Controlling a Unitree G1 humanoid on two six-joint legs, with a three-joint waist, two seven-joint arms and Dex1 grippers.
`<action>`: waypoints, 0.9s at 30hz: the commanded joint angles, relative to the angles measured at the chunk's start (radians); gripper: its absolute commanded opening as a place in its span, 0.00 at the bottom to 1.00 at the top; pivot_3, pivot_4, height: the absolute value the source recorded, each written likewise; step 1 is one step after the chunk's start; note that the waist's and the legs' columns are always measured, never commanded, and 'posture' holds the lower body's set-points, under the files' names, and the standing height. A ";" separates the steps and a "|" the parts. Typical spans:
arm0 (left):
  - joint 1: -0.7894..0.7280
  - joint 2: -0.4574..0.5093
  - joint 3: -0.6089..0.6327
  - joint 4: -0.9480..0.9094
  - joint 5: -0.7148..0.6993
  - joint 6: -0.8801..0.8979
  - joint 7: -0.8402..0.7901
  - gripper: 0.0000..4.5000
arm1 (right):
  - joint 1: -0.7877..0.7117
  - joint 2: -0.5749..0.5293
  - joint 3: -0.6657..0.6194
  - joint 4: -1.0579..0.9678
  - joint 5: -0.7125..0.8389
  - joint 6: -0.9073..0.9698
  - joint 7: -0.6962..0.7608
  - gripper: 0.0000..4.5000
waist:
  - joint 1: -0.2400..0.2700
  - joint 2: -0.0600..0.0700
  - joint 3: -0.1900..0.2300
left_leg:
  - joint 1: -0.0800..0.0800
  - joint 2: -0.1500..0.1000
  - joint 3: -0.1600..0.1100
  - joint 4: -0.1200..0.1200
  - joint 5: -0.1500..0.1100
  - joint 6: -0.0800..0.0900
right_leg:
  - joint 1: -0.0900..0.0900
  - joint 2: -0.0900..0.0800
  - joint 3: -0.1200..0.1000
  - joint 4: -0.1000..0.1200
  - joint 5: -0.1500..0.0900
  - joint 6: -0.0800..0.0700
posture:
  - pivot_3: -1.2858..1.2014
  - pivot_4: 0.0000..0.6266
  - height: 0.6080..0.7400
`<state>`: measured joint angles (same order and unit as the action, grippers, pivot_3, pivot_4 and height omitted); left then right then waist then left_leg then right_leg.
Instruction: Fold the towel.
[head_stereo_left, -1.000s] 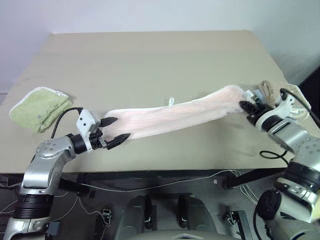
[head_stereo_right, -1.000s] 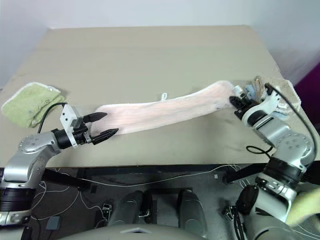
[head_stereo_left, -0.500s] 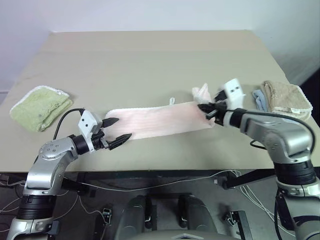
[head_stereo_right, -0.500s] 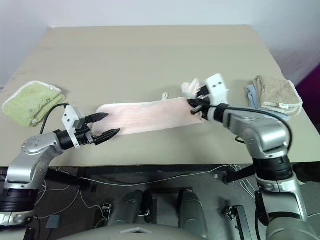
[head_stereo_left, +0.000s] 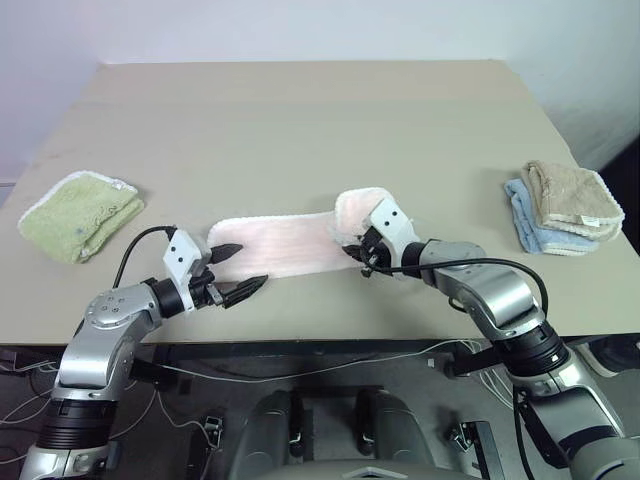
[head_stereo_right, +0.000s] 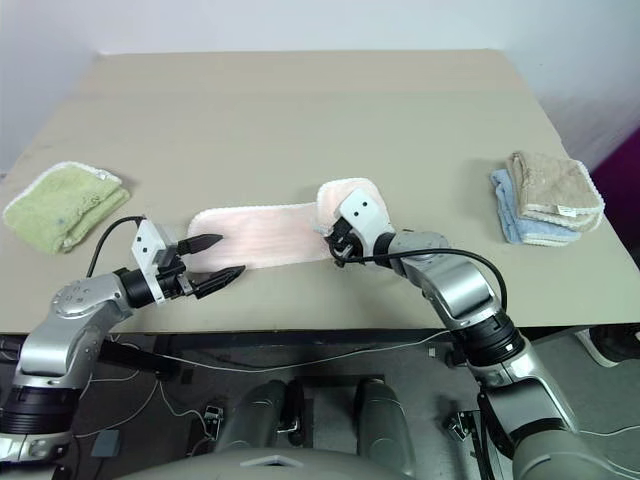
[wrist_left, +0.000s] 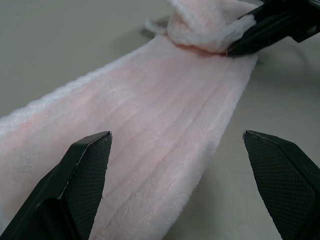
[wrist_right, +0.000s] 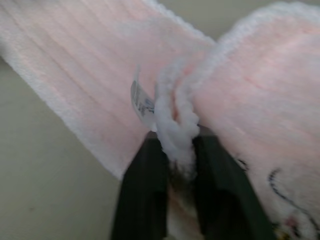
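In the head views the pink towel (head_stereo_left: 280, 243) on the worktop (head_stereo_left: 300, 120) has been doubled over by the right gripper (head_stereo_left: 358, 254), and in its wrist view the hem (wrist_right: 175, 135) is still pinched between fingers (wrist_right: 145, 200) beginning to part, while the left gripper (wrist_left: 175, 145), spread wide, is seen waiting at the near end, so the first fold is judged nearly laid.

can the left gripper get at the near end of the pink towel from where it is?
Probably yes. The left gripper is open, right at the pink towel's end, with nothing between.

Pale pink towel (head_stereo_left: 285, 243) lies flat, right end doubled over.
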<state>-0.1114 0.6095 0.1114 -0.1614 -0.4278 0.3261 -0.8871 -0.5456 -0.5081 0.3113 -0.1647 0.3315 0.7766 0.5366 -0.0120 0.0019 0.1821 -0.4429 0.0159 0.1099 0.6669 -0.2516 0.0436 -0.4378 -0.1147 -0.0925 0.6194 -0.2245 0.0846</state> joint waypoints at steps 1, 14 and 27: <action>0.010 0.001 0.026 -0.048 -0.033 0.011 0.005 0.98 | 0.004 0.009 -0.051 -0.047 0.015 0.006 0.020 0.45 | 0.000 0.000 0.000 | 0.000 0.000 0.000 0.000 0.000 0.000 | 0.000 0.000 0.000 0.000 0.000 0.000 | 0.52 0.24 1.00; 0.153 -0.122 0.192 -0.245 -0.350 0.251 0.213 0.98 | 0.012 -0.024 -0.337 -0.080 0.121 -0.018 0.071 0.65 | 0.000 0.000 0.000 | 0.001 0.000 -0.001 0.000 0.000 0.000 | 0.001 0.000 0.000 0.000 0.000 0.000 | 0.52 0.24 1.00; 0.283 -0.322 0.253 -0.405 -0.601 0.390 0.649 0.98 | -0.111 0.182 -0.186 0.622 -0.153 -0.531 0.098 0.01 | 0.000 -0.001 -0.001 | 0.003 -0.001 -0.001 0.001 0.003 -0.004 | 0.005 0.001 0.000 0.001 0.001 0.001 | 0.52 0.24 1.00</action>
<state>0.1617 0.2870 0.3428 -0.4991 -1.0079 0.7165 -0.2784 -0.6455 -0.3298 0.1173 0.4216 0.2091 0.3099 0.6244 -0.0122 0.0008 0.1815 -0.4399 0.0151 0.1087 0.6684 -0.2482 0.0385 -0.4329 -0.1141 -0.0925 0.6202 -0.2239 0.0855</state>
